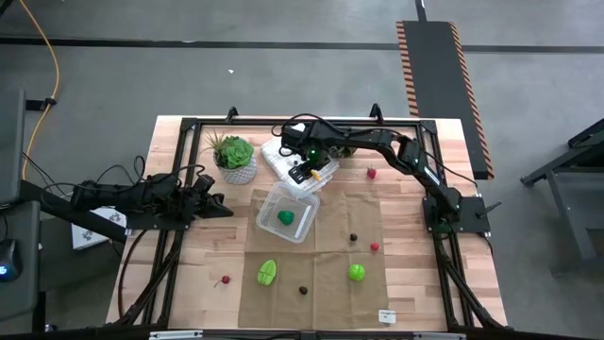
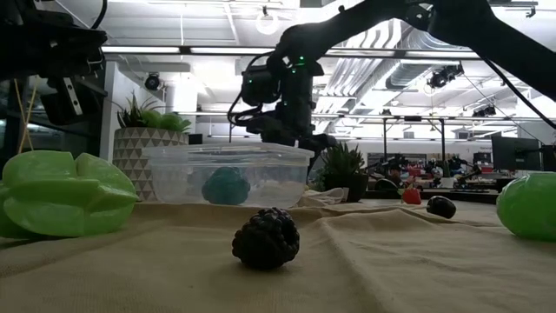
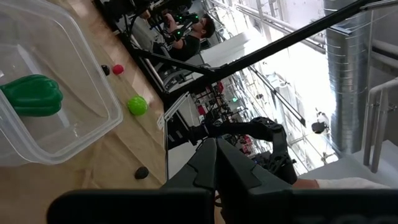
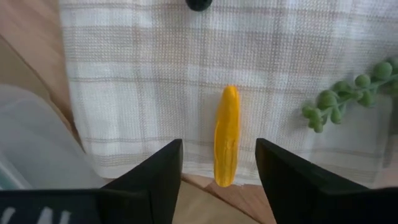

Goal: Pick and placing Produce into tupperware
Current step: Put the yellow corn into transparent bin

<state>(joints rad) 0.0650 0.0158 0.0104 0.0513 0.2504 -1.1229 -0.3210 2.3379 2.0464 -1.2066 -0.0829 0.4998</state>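
The clear square tupperware (image 1: 288, 212) sits mid-table on the tan cloth and holds a green toy pepper (image 3: 31, 93). A long yellow-orange produce piece (image 4: 227, 134) lies flat on a white checked cloth (image 4: 143, 74). My right gripper (image 4: 219, 144) hovers open above it, one finger on each side and neither touching; in the high view it is at the far side of the tupperware (image 1: 307, 156). Other produce lies loose on the tan cloth: a green star-shaped piece (image 1: 267, 273), a green ball (image 1: 357, 272) and a dark berry (image 2: 267, 237). My left gripper (image 3: 216, 162) is shut and waits at the table's left (image 1: 212, 203).
A potted plant (image 1: 234, 156) stands left of the white cloth, and a green sprig (image 4: 348, 93) reaches onto the cloth near the yellow piece. Small red pieces (image 1: 372, 172) (image 1: 375, 246) (image 1: 226, 280) and dark pieces (image 1: 353, 237) (image 1: 303, 290) are scattered about. A black frame (image 1: 189, 125) borders the table.
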